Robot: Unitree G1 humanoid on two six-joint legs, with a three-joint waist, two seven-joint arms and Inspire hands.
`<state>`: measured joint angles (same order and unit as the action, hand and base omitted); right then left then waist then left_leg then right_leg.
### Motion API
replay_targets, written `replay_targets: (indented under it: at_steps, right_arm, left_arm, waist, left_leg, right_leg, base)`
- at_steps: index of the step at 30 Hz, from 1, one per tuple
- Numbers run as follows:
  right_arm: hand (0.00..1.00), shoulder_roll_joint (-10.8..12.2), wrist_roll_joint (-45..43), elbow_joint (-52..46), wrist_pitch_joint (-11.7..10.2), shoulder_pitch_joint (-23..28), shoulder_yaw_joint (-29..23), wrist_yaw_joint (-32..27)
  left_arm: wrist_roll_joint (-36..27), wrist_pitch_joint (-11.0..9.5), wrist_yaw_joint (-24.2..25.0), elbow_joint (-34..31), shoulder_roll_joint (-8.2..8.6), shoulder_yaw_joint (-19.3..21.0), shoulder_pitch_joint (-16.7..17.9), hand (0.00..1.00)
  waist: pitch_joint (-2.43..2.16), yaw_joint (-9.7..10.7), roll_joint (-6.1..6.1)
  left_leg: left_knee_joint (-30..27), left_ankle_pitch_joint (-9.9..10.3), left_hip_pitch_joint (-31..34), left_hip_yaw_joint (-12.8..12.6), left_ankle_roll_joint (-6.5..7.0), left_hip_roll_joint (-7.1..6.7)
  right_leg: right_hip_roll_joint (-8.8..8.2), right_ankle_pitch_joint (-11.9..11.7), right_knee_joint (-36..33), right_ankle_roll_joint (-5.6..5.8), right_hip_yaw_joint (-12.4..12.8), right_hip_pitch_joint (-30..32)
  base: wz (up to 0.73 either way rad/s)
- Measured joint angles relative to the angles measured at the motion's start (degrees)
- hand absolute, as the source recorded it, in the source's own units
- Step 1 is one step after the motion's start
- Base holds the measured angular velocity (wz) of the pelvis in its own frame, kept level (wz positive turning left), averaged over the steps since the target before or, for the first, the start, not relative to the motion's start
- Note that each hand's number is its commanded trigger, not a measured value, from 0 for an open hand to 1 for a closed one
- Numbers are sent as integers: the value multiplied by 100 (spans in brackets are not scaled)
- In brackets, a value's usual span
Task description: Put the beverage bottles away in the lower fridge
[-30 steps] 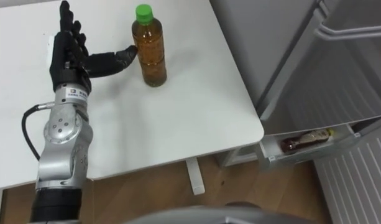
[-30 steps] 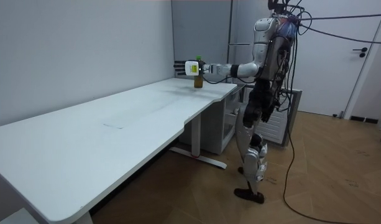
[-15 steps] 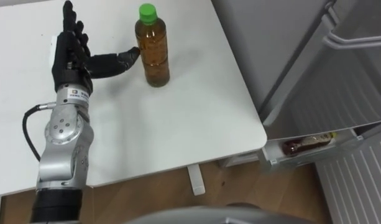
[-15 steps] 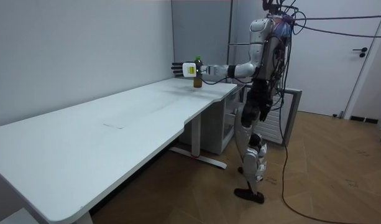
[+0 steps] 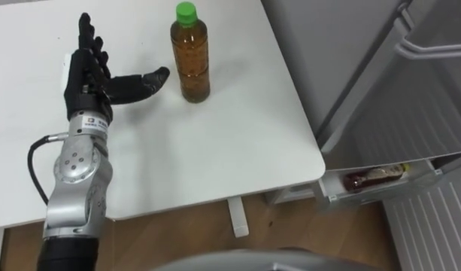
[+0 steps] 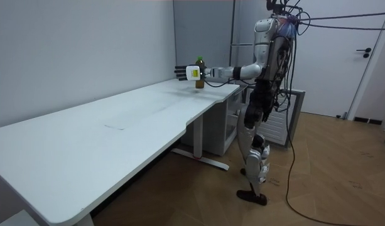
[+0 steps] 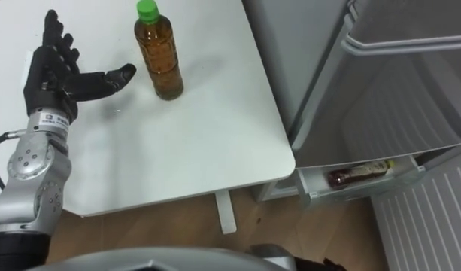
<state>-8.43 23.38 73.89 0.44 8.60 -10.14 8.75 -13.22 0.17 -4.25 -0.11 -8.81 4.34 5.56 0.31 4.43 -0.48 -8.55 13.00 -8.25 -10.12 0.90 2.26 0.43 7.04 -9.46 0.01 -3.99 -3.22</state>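
Note:
An amber drink bottle (image 5: 191, 56) with a green cap stands upright near the far right of the white table (image 5: 238, 150). My left hand (image 5: 91, 75) hovers over the table to the bottle's left, open, fingers straight and thumb stretched toward the bottle with a narrow gap between them. The right eye view shows the same bottle (image 7: 158, 56) and left hand (image 7: 53, 71). In the room view I stand at the table's end with the left hand (image 6: 191, 72) held out beside the bottle (image 6: 199, 64). To my right the lower fridge's pulled-out drawer (image 5: 380, 188) holds a dark bottle (image 5: 373, 178) lying down.
The fridge (image 5: 410, 90) stands close against the table's right edge, its door open with a pale handle (image 5: 433, 49) at the upper right. Wooden floor (image 5: 290, 226) shows below the table's near edge. The long table runs away to the room view's left.
The thumb touched the bottle a second ago; now it has drawn slightly back, leaving a small gap. The bottle stands where it did. The view has shifted a little.

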Motion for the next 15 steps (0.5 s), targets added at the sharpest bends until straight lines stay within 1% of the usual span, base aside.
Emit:
replay_targets:
  at_steps: [5, 10, 13, 15]
  right_arm:
    - [0, -5, -11, 78, -44, -72, 0, 8]
    - [0, -44, -41, 281, -66, -193, 19, 10]
    - [0, -70, -43, 288, -98, -196, 137, 16]
    - [0, -103, -52, 293, -101, -203, 211, 20]
  left_arm:
    - [24, 0, 170, 0, 21, -1, 83, 0]
    - [41, -1, 380, -2, 18, -7, 140, 0]
    - [-9, -1, 526, -60, 17, -33, 182, 0]
    - [-32, -14, 629, -136, -3, -127, 193, 0]
  waist:
    - [-1, -12, 2]
    - [-5, -20, 39]
    - [0, -14, 64]
    - [-5, -11, 78]
  left_leg:
    - [-4, 1, 34, 97, -1, 1]
    - [-12, 1, 58, 133, -1, 0]
    - [-13, 1, 76, 137, -1, 3]
    - [-10, 1, 74, 146, -1, 5]
  right_leg:
    - [-15, 0, -7, 0, -111, -1]
    - [-18, 0, -5, 0, -129, 3]
    - [-22, 0, -6, 0, -136, 26]
    - [-29, 0, -7, 0, -172, 21]
  base:
    - [9]
    - [2]
    - [0]
    - [0]
